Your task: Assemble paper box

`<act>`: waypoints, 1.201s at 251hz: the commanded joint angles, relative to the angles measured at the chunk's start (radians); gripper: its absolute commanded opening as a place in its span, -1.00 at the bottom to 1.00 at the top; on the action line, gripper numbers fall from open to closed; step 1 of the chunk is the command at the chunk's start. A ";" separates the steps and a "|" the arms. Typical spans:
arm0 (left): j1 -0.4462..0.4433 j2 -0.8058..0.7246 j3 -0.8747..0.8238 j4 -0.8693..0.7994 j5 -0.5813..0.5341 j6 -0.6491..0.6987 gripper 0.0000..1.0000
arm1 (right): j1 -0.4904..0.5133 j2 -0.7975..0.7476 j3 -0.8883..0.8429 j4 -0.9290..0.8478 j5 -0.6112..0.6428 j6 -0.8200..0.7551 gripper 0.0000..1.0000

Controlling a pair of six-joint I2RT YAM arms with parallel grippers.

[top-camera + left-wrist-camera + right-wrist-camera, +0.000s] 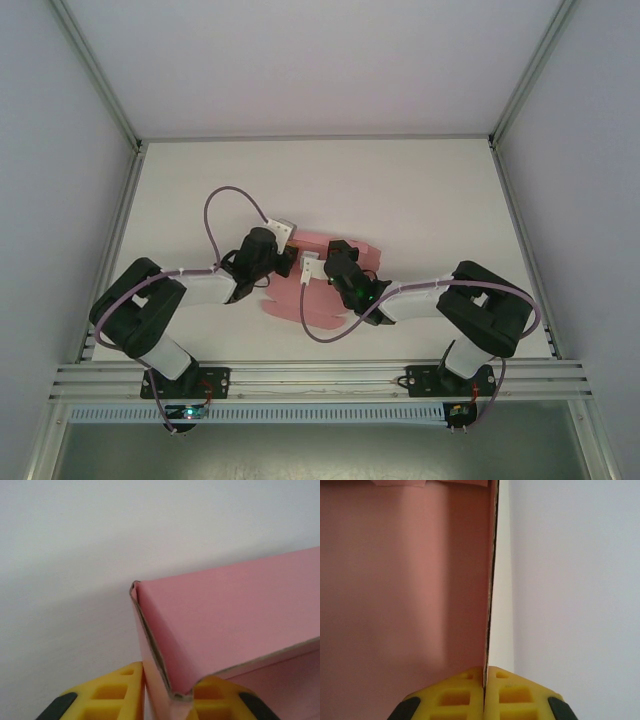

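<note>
The paper box (325,300) lies in the middle of the table (420,190), partly folded, with both arms bent in over it from the near edge.

The left gripper (169,700) is closing on a doubled wall close to one corner. In the left wrist view its yellow fingers (117,695) sit on either side of the card, where a flap is turned down over the edge. The coming hold seems meant to keep the fold pressed flat and the corner square while the other side is worked.

The right gripper (484,692) is shut tight on a single thin panel that stands upright and is seen edge-on, with the broad pink face to its left. That pinch probably steadies the wall so it can be turned inward.

The left arm (150,310) has its elbow out to the left and its forearm reaching right and far, to the far left part of the box. The right arm (470,300) mirrors it, reaching left over the middle. The two wrists are close together. From above the arms cover much of the card, so I cannot tell how many walls are up.
</note>
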 commanded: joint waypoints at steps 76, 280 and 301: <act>-0.124 0.209 0.060 -0.072 -0.579 -0.088 -0.80 | 0.016 0.007 -0.031 -0.097 0.033 0.028 -1.00; -0.151 0.254 0.038 -0.095 -0.697 -0.122 -0.53 | -0.033 -0.055 -0.030 -0.174 0.074 0.112 -1.00; -0.152 0.217 0.024 -0.062 -0.599 -0.118 -0.41 | -0.033 -0.046 -0.024 -0.173 0.080 0.111 -1.00</act>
